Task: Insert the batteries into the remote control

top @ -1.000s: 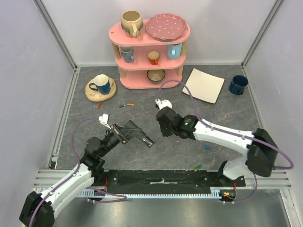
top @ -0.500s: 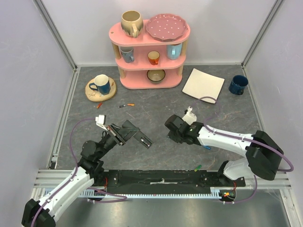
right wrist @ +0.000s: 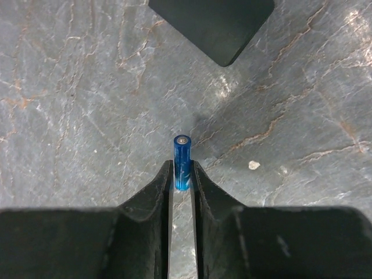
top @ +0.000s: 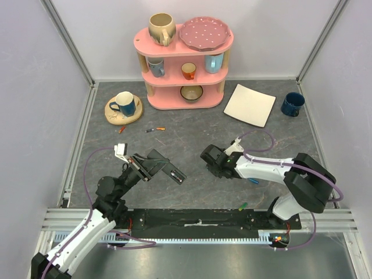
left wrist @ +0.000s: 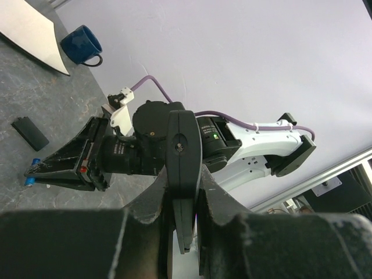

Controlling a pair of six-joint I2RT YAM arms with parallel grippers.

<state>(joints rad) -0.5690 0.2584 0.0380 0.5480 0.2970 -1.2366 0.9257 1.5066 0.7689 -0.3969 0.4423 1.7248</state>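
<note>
Two arms: only the left carries a task item.
Left gripper (left wrist: 185, 209): clamped on the remote control (left wrist: 181, 145), held off the table and drawn slightly back.
Right gripper (right wrist: 181, 174): it has swung down and back toward its base; its fingers are opening just over a blue battery (right wrist: 182, 152) on the table.
Meaning: I judge the battery is not yet picked; remote and battery remain apart, so insertion comes later.
Spare batteries (top: 254, 180): loose on the table.

White arms (top: 264, 168), black joints (top: 308, 187), purple cables (top: 87, 170)

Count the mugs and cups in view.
6: a beige mug atop the pink shelf; blue cup, orange cup, pale-blue cup on its middle tier; a blue mug on the left coaster; a navy mug far right.
</note>
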